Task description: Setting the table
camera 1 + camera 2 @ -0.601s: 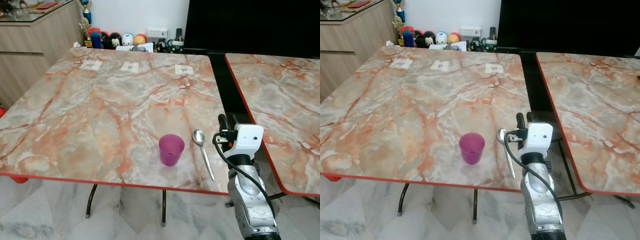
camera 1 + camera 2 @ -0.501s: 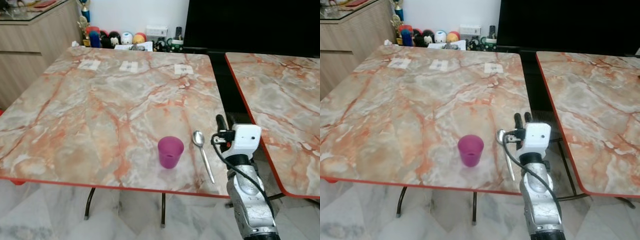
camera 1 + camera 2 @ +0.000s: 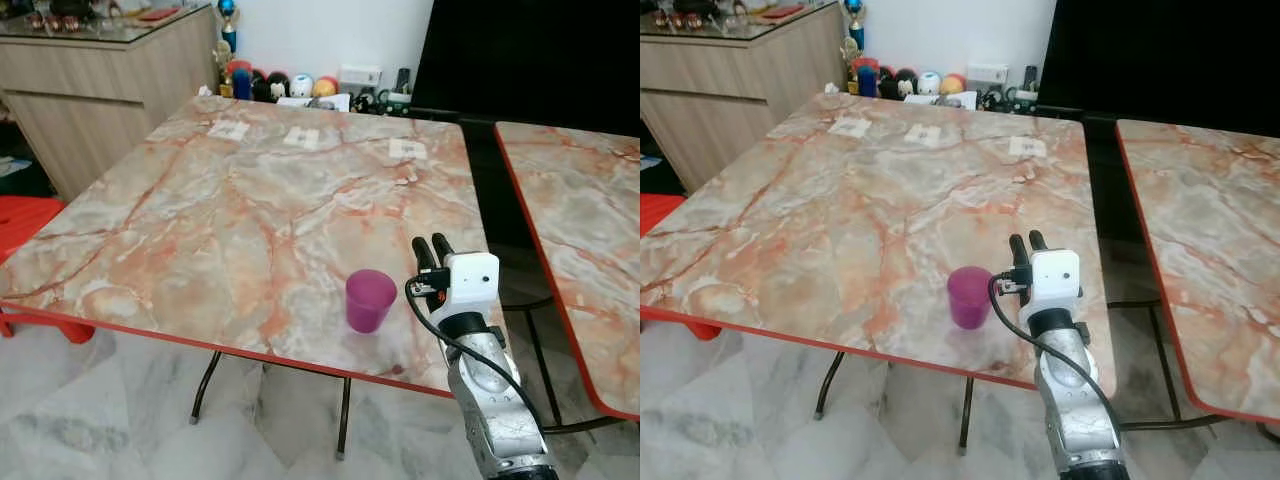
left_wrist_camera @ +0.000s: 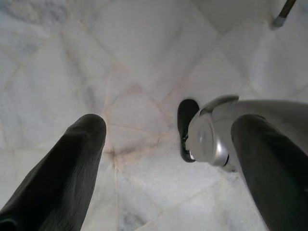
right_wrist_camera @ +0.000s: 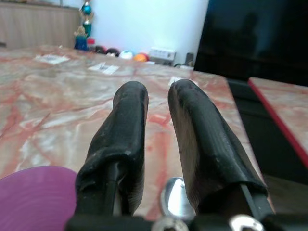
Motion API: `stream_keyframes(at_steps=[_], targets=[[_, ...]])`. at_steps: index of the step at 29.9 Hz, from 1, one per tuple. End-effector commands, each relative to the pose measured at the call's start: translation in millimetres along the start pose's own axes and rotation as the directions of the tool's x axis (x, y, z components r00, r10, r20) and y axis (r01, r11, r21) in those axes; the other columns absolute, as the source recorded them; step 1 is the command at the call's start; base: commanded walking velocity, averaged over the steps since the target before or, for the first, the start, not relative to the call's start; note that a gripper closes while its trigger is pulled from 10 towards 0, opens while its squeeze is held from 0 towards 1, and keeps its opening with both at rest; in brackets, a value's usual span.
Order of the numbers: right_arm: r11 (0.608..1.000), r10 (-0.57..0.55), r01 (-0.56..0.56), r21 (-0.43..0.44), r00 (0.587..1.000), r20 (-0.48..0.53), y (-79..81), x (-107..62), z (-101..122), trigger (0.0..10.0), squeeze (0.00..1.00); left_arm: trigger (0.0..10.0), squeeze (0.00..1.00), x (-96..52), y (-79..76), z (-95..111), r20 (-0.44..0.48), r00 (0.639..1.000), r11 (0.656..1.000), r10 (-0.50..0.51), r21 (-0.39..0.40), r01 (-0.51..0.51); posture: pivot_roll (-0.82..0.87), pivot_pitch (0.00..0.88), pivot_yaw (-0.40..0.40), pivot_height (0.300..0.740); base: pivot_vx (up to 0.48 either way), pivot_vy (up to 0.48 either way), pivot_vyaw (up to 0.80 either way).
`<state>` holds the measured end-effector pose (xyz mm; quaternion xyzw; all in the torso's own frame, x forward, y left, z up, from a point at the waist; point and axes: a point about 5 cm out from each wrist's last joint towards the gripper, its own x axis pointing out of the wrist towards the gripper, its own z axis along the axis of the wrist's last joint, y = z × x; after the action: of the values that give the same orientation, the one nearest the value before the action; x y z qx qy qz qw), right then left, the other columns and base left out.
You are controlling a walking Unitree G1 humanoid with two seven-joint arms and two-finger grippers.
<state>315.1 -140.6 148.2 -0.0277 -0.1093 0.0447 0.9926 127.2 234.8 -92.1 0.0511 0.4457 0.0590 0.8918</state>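
Observation:
A purple cup (image 3: 370,299) stands upright near the front edge of the marble table (image 3: 250,200). My right gripper (image 3: 431,246) hovers just right of the cup, low over the table, with its two black fingers (image 5: 132,120) close together and nothing between them. In the right wrist view the bowl of a silver spoon (image 5: 174,197) lies on the table under the fingers, with the cup (image 5: 38,197) beside it. My left gripper (image 4: 171,126) hangs open over the floor beside a silver part of the robot (image 4: 216,134).
A second marble table (image 3: 590,230) stands to the right across a narrow gap. Paper labels (image 3: 302,138) and small toys (image 3: 290,85) lie along the far edge. There is a wooden cabinet (image 3: 100,80) at back left and a red stool (image 3: 25,215) at left.
The camera has swung left, so the whole scene sits further right. My right gripper has moved left over the spoon, which it now covers in the eye views.

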Motion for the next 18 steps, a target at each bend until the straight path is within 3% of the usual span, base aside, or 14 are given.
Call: stream_keyframes(at_steps=[1, 3, 18], targets=[[1.000, -0.005, 0.005, -0.006, 1.000, 0.013, -3.4, -1.7, 2.3, 10.0, 0.00, 10.0, 0.00, -1.6, 1.2, -5.3, -0.020, 1.000, 1.000, 0.004, -0.011, -0.004, 0.04, 0.092, -0.034, 0.740, 0.000, 0.000, 0.80], [1.000, -0.006, 0.006, -0.002, 1.000, 0.015, -3.5, -1.9, 2.5, 10.0, 0.00, 10.0, 0.00, -1.6, 1.2, -5.4, -0.020, 1.000, 1.000, 0.003, -0.011, -0.004, 0.03, 0.093, -0.034, 0.740, 0.000, 0.000, 0.80], [0.998, -0.053, 0.053, 0.021, 0.999, 0.006, -8.1, -4.3, -0.4, 10.0, 0.00, 10.0, 0.00, -1.7, 1.7, -6.2, -0.027, 1.000, 1.000, 0.005, -0.010, -0.005, 0.03, 0.098, -0.034, 0.740, 0.000, 0.000, 0.00]])
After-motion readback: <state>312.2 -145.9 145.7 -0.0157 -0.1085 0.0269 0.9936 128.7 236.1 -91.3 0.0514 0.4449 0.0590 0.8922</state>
